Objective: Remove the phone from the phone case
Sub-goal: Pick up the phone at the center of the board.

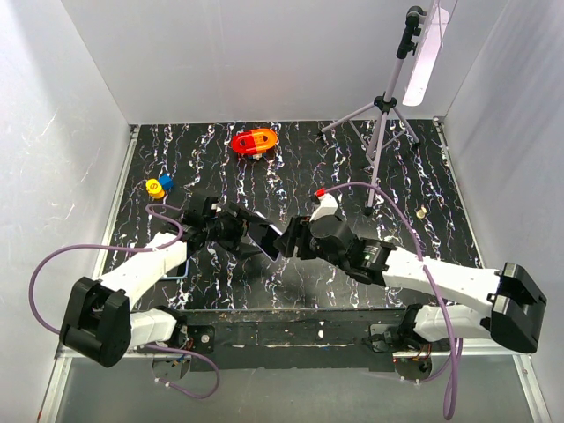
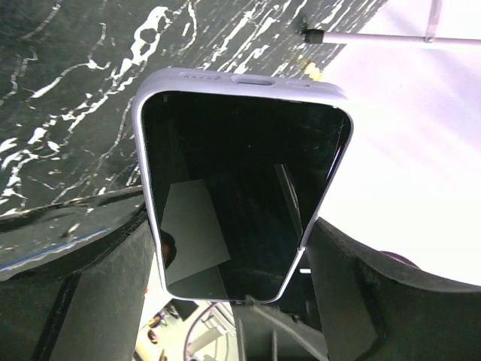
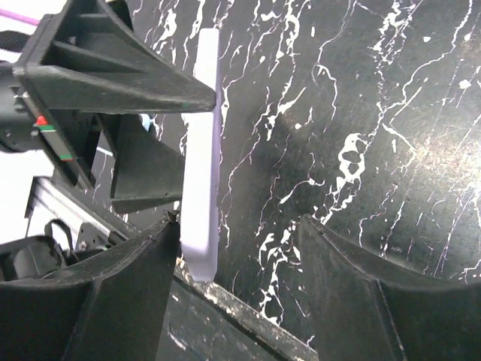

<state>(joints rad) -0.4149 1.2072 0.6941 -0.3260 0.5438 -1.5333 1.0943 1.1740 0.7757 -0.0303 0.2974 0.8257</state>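
Note:
The phone [image 2: 240,203] has a black screen and sits in a lilac case [image 2: 240,81]. My left gripper [image 2: 229,226] is shut on the cased phone at its lower end and holds it above the black marbled table [image 1: 352,167]. In the top view the phone [image 1: 263,236] lies between my left gripper [image 1: 236,231] and my right gripper [image 1: 287,240]. In the right wrist view the case [image 3: 201,150] shows edge-on. My right gripper [image 3: 237,226] is open, with its left finger [image 3: 120,293] right beside the case's end and its right finger [image 3: 376,301] well apart from it.
A red-orange object [image 1: 255,141] lies at the back centre. A yellow and blue toy [image 1: 159,185] sits at the left. A tripod [image 1: 381,115] with a light stands at the back right. A small pale piece [image 1: 422,212] lies at the right. White walls enclose the table.

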